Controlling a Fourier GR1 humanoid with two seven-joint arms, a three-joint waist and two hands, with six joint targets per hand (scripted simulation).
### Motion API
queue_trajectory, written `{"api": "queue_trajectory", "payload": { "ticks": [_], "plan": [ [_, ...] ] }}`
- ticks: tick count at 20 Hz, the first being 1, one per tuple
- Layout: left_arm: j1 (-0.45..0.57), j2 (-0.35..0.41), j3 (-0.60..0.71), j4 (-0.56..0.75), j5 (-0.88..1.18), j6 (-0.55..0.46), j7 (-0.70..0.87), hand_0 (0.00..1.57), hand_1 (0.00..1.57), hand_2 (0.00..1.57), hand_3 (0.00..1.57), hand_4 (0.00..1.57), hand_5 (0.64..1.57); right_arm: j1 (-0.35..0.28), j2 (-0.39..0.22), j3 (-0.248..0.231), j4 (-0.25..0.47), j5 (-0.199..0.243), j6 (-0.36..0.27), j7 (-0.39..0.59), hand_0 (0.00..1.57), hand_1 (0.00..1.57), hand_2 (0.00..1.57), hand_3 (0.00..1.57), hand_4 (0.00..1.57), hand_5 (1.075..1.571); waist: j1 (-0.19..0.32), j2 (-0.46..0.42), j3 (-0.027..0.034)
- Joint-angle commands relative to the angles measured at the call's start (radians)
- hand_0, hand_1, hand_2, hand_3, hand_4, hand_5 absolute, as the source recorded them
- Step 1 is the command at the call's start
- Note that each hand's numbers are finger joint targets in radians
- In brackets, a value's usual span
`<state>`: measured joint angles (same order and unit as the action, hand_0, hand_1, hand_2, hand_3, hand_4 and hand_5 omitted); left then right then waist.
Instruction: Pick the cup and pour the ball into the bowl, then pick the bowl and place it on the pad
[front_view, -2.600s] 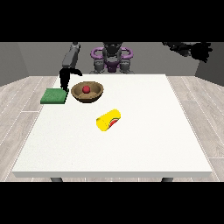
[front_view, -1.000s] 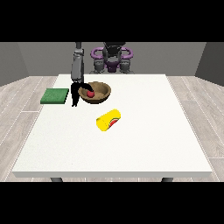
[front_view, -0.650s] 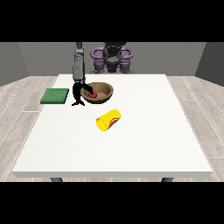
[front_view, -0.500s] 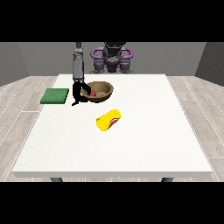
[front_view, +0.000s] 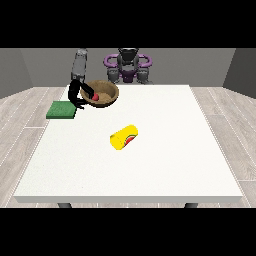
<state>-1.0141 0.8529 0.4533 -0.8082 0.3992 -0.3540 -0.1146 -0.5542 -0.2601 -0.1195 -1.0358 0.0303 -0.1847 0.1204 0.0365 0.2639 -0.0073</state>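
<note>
The hand at the view's left grips the bowl holding the ball.

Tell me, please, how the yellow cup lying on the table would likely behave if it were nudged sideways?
The yellow cup lies on its side on the white table, so its round wall would probably let it roll. It looks stiff, so it should keep its shape.

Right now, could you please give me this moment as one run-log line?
hand at the view's left: at bowl rim | ball: in bowl | cup: lying on table | pad: bare
</note>
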Motion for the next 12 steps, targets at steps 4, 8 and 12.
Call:
{"api": "queue_trajectory", "payload": {
  "ticks": [4,8,12],
  "plan": [
    [0.035,0.097,0.049,0.092,0.002,-0.050,-0.062,0.00,0.00,0.00,0.00,0.00,1.541,-0.091,-0.059,-0.013,-0.028,-0.010,0.041,0.168,1.57,1.57,1.57,1.57,1.26,1.486,-0.063,0.010,0.0070],
    [0.079,0.089,0.055,0.108,-0.013,-0.037,-0.137,0.00,0.00,0.00,0.00,0.00,1.539,-0.083,-0.054,-0.003,-0.027,-0.011,0.066,0.167,1.57,1.57,1.57,1.57,1.30,1.492,-0.083,0.028,0.0071],
    [0.064,0.057,0.021,0.064,-0.016,-0.017,-0.105,0.00,0.00,0.00,0.00,0.00,1.538,-0.089,-0.066,0.011,0.034,0.037,0.056,0.123,1.57,1.57,1.57,1.57,1.29,1.507,-0.075,0.016,0.0078]
  ]
}}
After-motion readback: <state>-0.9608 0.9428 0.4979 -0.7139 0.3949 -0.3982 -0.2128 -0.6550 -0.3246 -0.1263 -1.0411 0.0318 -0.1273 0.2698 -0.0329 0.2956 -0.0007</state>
